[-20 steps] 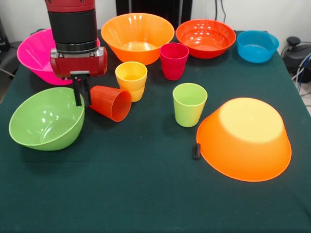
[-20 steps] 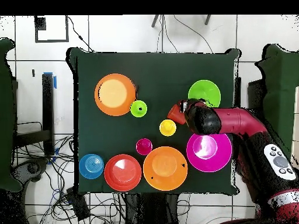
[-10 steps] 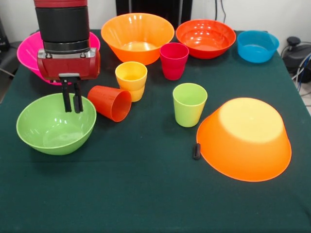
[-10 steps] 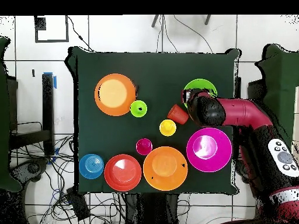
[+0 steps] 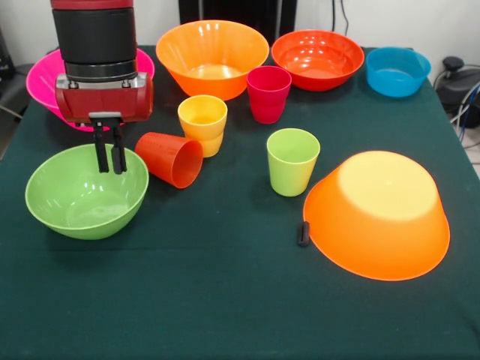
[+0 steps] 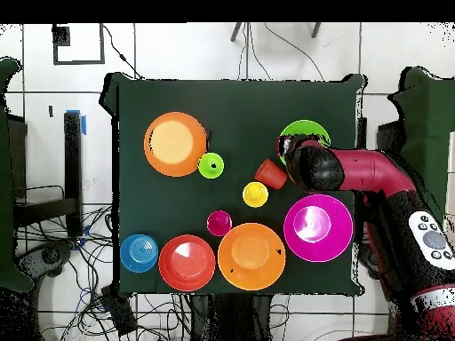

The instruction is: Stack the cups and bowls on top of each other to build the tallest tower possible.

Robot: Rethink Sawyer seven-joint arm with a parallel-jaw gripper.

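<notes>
My gripper (image 5: 109,154) hangs over the far inner side of the upright lime green bowl (image 5: 84,193), fingers close together with nothing between them. In the overhead view my gripper (image 6: 289,153) covers part of the bowl (image 6: 313,131). The orange-red cup (image 5: 171,159) lies on its side just right of the bowl. The yellow cup (image 5: 202,124), crimson cup (image 5: 268,94) and lime green cup (image 5: 292,160) stand upright. One large orange bowl (image 5: 377,214) lies upside down at the right. The pink bowl (image 5: 45,82), second orange bowl (image 5: 212,56), red-orange bowl (image 5: 317,58) and blue bowl (image 5: 397,71) line the far side.
A small black object (image 5: 303,233) lies against the left edge of the upside-down orange bowl. The table has a dark green cloth (image 5: 210,300). Cables lie on the floor beyond the table edges (image 6: 53,257).
The green bowl was tilted a second ago and now sits upright, shifted a little right. My gripper has moved left, from the bowl's right rim to over its inside.
</notes>
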